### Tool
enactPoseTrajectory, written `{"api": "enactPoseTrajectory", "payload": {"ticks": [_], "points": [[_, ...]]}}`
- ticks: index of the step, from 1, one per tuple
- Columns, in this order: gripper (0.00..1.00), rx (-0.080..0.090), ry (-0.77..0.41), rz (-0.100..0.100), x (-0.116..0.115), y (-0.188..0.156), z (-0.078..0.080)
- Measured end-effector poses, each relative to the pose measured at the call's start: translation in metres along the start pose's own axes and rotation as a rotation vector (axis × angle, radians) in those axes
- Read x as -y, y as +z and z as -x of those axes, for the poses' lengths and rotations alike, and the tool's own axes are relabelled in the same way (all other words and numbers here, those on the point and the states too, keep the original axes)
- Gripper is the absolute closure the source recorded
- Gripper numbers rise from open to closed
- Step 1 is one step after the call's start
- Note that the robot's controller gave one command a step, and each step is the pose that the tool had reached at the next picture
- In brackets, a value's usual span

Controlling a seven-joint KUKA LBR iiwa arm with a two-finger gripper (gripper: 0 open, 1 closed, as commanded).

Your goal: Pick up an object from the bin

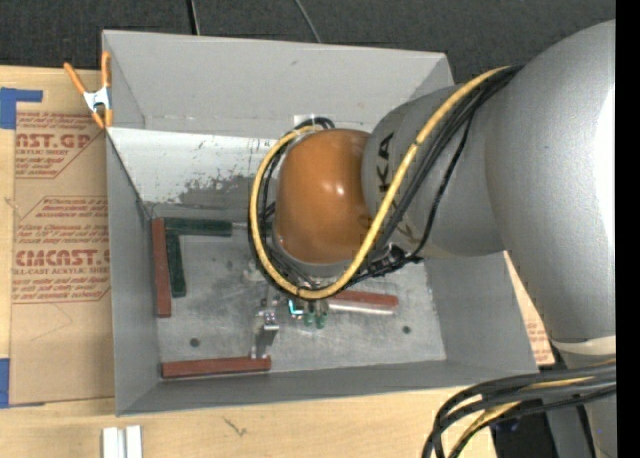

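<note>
The claw (287, 322) hung low over the middle of the bin (300, 76) floor, under the orange cover (320, 196). Whether it was spread or pressed together could not be told. A pale red bar (362, 302) lay just right of it, likely the easiest pick. A dark red bar (215, 367) hugged the near wall. An upright red bar (160, 268) and a green angle piece (182, 246) lay far left, probably awkward to reach.

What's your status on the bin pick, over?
Gripper low, front middle of bin. Nearest: right red bar beside it, front red bar along front wall. Green angle piece off left.
</note>
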State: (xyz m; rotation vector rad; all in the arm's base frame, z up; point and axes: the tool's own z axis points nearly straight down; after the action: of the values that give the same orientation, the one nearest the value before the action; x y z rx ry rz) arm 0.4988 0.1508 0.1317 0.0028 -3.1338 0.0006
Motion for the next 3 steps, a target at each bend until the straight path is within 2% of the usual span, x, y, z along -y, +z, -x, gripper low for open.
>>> {"api": "enactPoseTrajectory", "payload": {"ticks": [1, 2, 3], "points": [[0.00, 0.007, 0.002, 0.001, 0.001, -0.004, 0.002], [0.00, 0.009, -0.033, 0.001, 0.008, 0.022, -0.012], [0.00, 0.008, -0.094, 0.001, 0.043, 0.037, 0.040]]}}
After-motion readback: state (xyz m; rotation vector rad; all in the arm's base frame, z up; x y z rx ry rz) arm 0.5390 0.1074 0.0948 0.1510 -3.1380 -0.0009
